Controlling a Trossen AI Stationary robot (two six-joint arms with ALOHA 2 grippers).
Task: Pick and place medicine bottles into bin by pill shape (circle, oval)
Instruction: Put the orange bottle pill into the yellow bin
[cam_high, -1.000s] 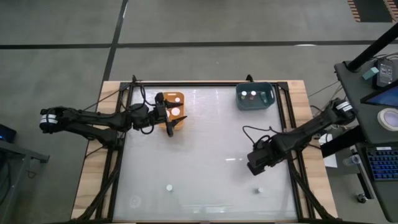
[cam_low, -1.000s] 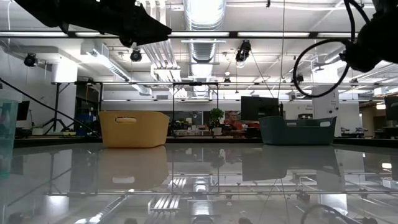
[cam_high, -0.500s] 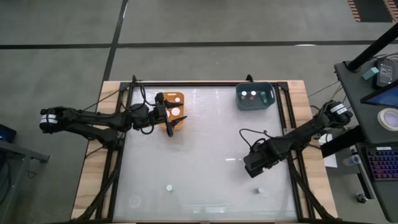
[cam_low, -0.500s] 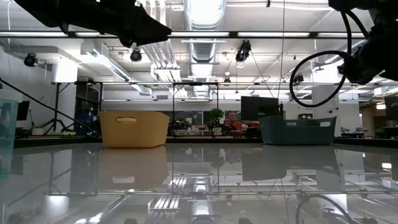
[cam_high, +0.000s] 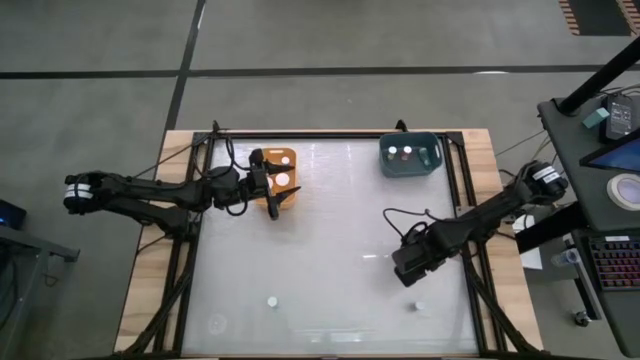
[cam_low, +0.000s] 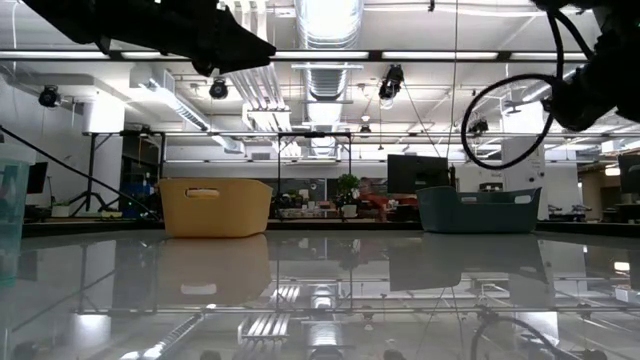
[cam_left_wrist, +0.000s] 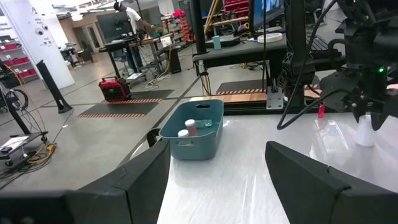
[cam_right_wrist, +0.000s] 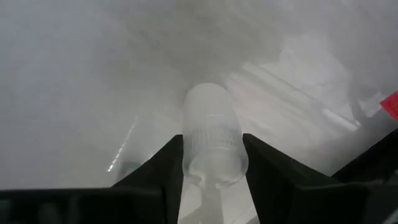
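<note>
Glossy white tabletop (cam_high: 330, 230) fills the middle of the high view, framed by wooden edges, with grey floor above it. My right tool (cam_high: 405, 268) sits lower right of centre, and in its wrist view a white-capped medicine bottle (cam_right_wrist: 211, 134) stands between its two dark fingers (cam_right_wrist: 163, 163), which look pressed to the bottle's sides, so I judge I am gripping it. My left tool (cam_high: 277, 203) waits at the upper left beside the orange bin (cam_high: 279, 166), its fingers spread and empty. The teal bin (cam_high: 409, 154) sits upper right with two bottles already in it, and two loose caps show near the lower edge, one bottle (cam_high: 271, 300) left of centre and another bottle (cam_high: 417, 305) just below my right tool. My worry is the hold: the smooth cap and clear wall could slide if I lift fast, and the bottle would drop and roll on the slick surface. I also cannot read the pill shape from here, so I could carry it to the wrong bin.
</note>
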